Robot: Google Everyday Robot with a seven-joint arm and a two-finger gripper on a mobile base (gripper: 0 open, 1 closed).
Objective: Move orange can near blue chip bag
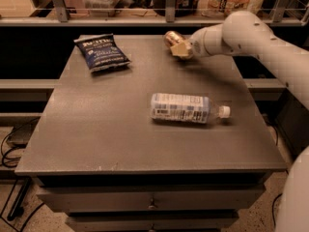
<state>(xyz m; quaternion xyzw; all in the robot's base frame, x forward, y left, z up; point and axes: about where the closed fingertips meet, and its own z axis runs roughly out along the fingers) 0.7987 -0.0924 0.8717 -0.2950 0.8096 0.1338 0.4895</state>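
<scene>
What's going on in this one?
The robot's arm reaches in from the right of the view, and its tool holds the orange can at the far side of the table. The blue chip bag lies near the far left corner, apart from the can. A plastic bottle lies on its side mid-table.

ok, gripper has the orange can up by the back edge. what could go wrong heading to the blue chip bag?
1. The gripper holds the orange can tilted, out at its tip; it may slip in transit.
2. The blue chip bag lies near the table's far-left corner; set down too close, the can could tip on its crinkled edge or shove it off.
3. The plastic bottle lies on its side mid-table; a low arm could roll it.
</scene>
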